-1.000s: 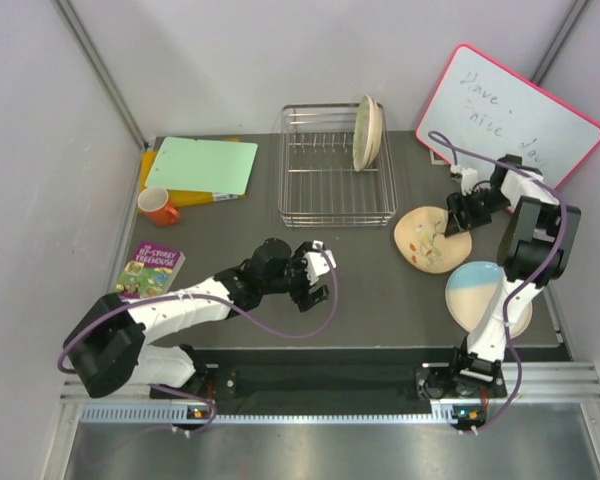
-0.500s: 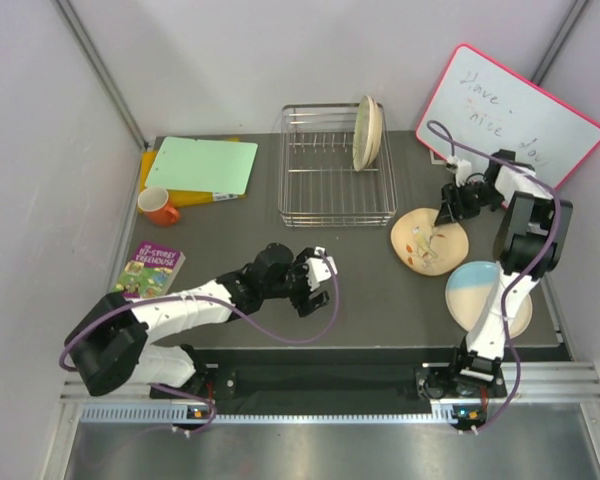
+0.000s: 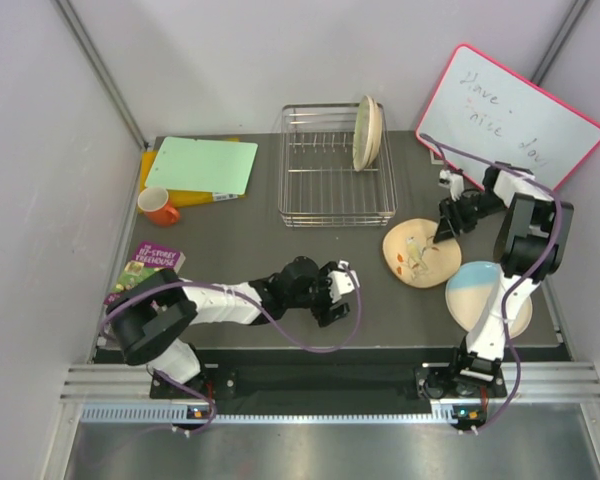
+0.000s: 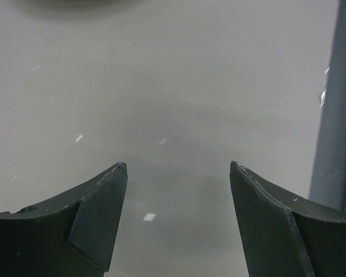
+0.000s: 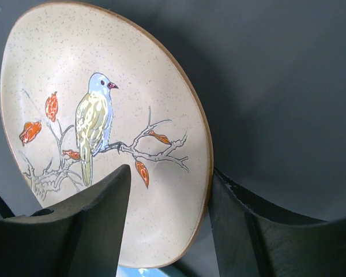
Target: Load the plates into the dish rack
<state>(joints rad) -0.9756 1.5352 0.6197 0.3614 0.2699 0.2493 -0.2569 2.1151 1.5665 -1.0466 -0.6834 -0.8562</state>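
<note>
The dish rack [image 3: 325, 175] stands at the back middle, with two plates [image 3: 368, 132] upright on edge at its right side. A cream bird plate [image 3: 416, 255] lies on the table right of the rack. My right gripper [image 3: 446, 226] is at its far right rim. In the right wrist view [image 5: 170, 170] its jaws straddle the rim of the bird plate [image 5: 104, 86], one finger over the inside and one outside, still apart. A light blue and cream plate [image 3: 483, 293] lies on the table at the front right. My left gripper [image 3: 342, 292] is open and empty over bare table [image 4: 179, 164].
A pink-framed whiteboard [image 3: 510, 115] leans at the back right, close behind the right arm. A green board [image 3: 200, 165], an orange cup [image 3: 160, 207] and a book [image 3: 148, 266] sit on the left side. A grey post [image 4: 340, 104] shows in the left wrist view.
My left gripper has moved right and toward the front edge. My right gripper has moved left at the bird plate's rim, and the plate has slid a little to the left.
</note>
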